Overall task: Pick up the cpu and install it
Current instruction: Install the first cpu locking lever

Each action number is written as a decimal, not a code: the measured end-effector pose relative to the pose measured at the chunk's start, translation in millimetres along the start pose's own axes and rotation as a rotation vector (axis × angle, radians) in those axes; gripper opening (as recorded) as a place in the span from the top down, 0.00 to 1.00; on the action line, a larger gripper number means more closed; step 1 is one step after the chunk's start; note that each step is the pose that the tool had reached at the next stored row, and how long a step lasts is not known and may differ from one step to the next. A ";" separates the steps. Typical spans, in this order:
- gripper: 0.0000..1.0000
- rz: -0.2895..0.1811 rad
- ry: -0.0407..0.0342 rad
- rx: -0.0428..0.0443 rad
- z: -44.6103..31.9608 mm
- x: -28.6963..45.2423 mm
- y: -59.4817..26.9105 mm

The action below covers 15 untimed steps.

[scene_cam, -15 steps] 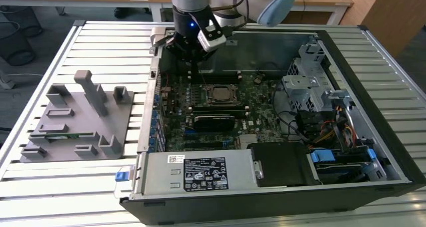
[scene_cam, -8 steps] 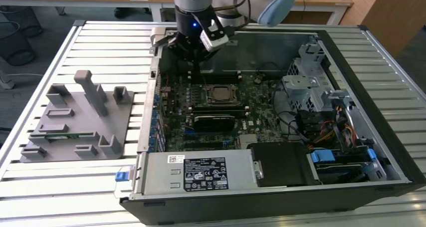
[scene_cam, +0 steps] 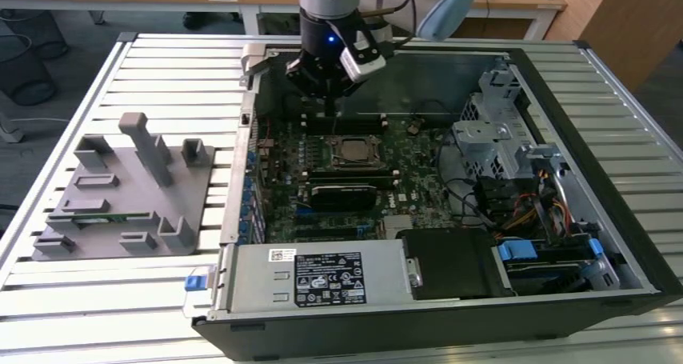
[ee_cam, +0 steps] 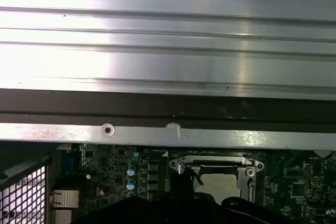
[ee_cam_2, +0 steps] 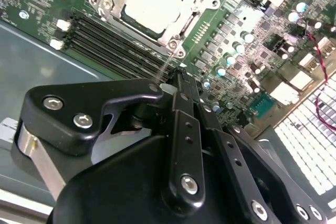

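A slatted metal table of pale ribbed planks carries everything. An open black computer case lies on its side across the table's middle, reaching toward three o'clock in the exterior view. At nine o'clock of the case, just beside it, a grey moulded fixture rests flat on the slats.

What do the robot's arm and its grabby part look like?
The arm is a pale silvery tube up top, then black lower down with a small blue light. Its end effector is black, built from rounded linked bars dotted with shiny silver screws.
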<state>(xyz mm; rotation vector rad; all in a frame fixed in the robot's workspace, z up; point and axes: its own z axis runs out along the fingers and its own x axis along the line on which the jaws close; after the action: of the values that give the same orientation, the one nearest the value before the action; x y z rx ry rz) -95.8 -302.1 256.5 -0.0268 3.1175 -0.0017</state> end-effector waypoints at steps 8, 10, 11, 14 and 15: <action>0.89 0.000 0.0000 0.0000 0.4 -4.9 -0.1; 0.89 0.000 0.0001 0.0001 0.4 -4.9 -0.1; 0.89 0.000 0.0001 0.0001 0.4 -4.9 -0.1; 0.89 0.000 0.0000 0.0000 0.5 -4.9 -0.1; 0.89 0.000 0.0000 0.0000 0.5 -4.9 -0.1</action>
<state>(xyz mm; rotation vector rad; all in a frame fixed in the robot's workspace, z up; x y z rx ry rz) -90.9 -302.1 256.1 -0.0267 3.1175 -0.0017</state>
